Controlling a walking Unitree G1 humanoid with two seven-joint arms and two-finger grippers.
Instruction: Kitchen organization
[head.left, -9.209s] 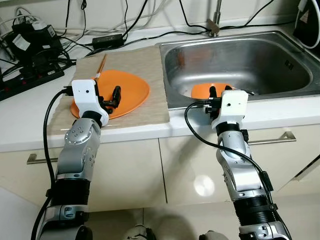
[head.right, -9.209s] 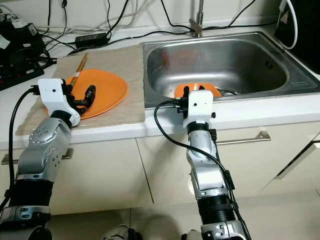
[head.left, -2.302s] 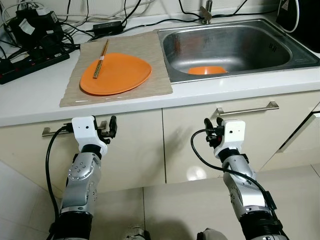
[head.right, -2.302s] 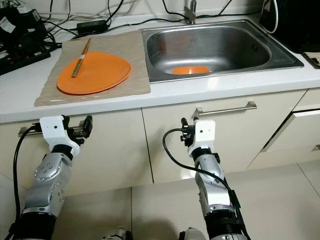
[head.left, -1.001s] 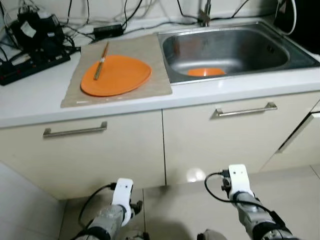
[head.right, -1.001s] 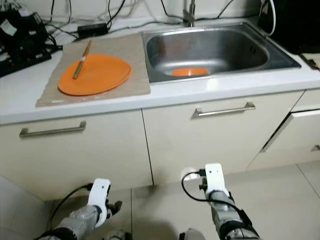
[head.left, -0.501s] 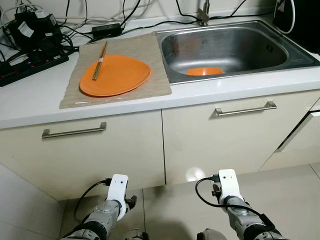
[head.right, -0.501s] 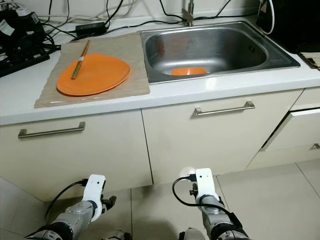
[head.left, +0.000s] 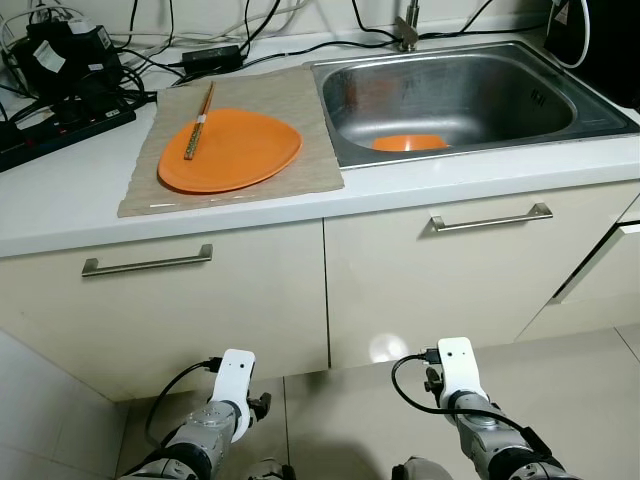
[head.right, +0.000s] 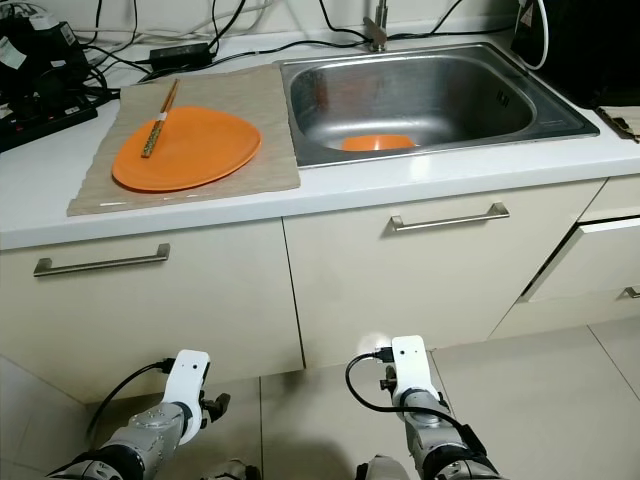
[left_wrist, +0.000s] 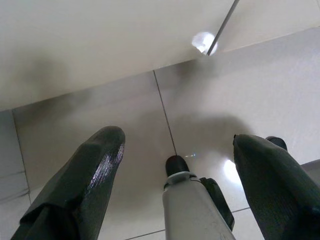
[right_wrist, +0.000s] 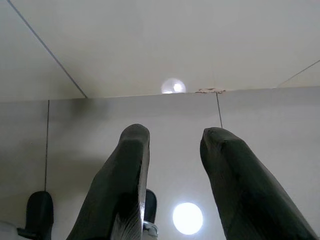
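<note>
You are facing a home kitchen: steel sink (head.left: 470, 95) with tap (head.left: 408, 30), white table (head.left: 60, 200), cream cupboards with bar handles (head.left: 147, 263), tiled floor (head.left: 590, 400).

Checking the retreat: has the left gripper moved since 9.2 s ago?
Yes. The left gripper went from over the plate down below the drawer handle, in front of the cupboards.

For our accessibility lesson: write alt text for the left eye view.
An orange plate with chopsticks across it sits on a mat beside a steel sink holding an orange dish. Below, both arms hang by the cabinets.
</note>
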